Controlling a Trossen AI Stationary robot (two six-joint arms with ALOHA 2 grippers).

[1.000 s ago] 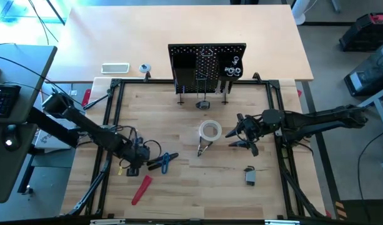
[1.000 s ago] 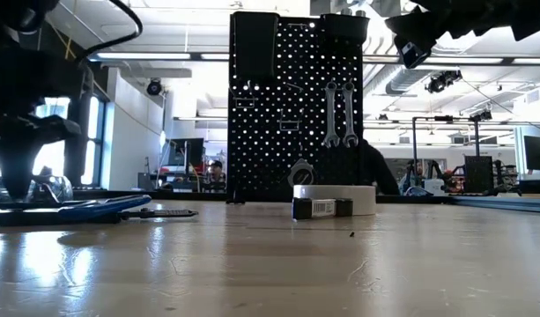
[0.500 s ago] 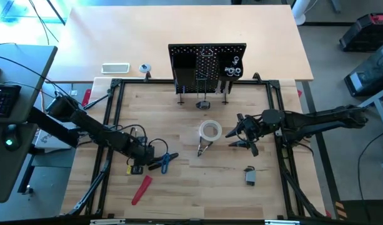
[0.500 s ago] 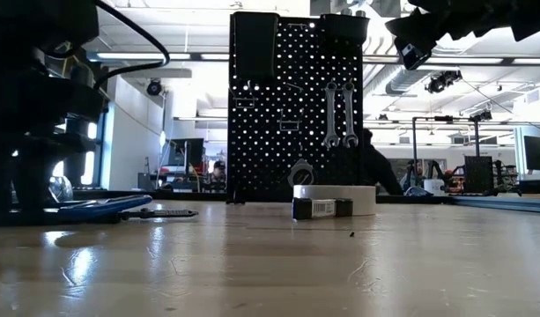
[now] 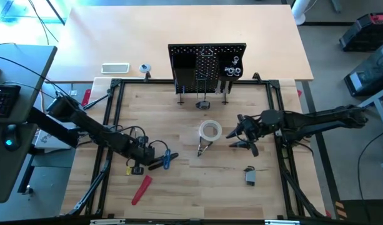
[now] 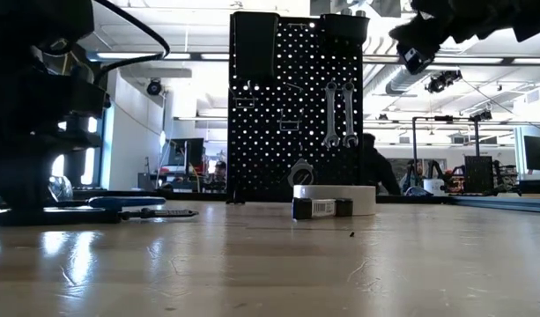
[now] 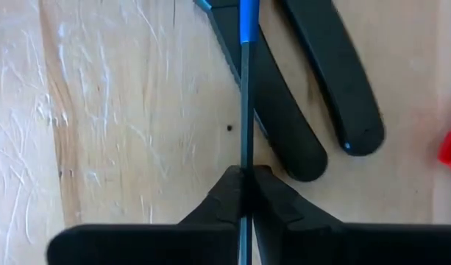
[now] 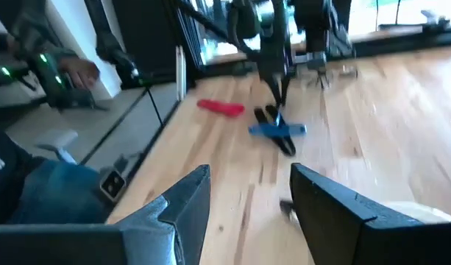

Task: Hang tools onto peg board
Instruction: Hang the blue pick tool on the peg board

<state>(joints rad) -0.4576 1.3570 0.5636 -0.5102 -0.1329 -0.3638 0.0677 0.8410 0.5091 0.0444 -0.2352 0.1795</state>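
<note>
Black-handled pliers [image 5: 165, 159] lie flat on the table's left half, with my left gripper [image 5: 150, 159] by them, pointing down and shut on the thin shaft of a blue-handled hex key. Beside the white tape roll [image 5: 210, 130], my right gripper [image 5: 236, 133] hangs open above the table's middle, holding nothing. A silver tool [image 5: 203, 149] lies just in front of the roll. The red-handled tool [image 5: 141, 189] lies near the front left and the small tape measure [image 5: 250, 176] near the front right. The black peg board [image 5: 207, 62] stands upright at the far edge, with two silver wrenches [image 6: 338, 113] hanging on it. My left gripper pinches the hex key's thin shaft [image 7: 244, 110] between its two fingers; the shaft shows edge-on, blue at its far end, right beside the pliers' two black handles [image 7: 284, 110]. The fingers come from above, pointing down, along the shaft. The pliers rest on the table.
A black metal frame [image 5: 113, 125] borders the work area on the left, right and far sides. A white box [image 5: 115, 67] and a small roll [image 5: 144, 68] sit on the far table, left of the peg board. People show in the room behind.
My left gripper has gone toward the table's right edge, onto the blue-handled hex key, sunk a little and shut on its shaft. The hex key's blue handle has shifted slightly on the table.
</note>
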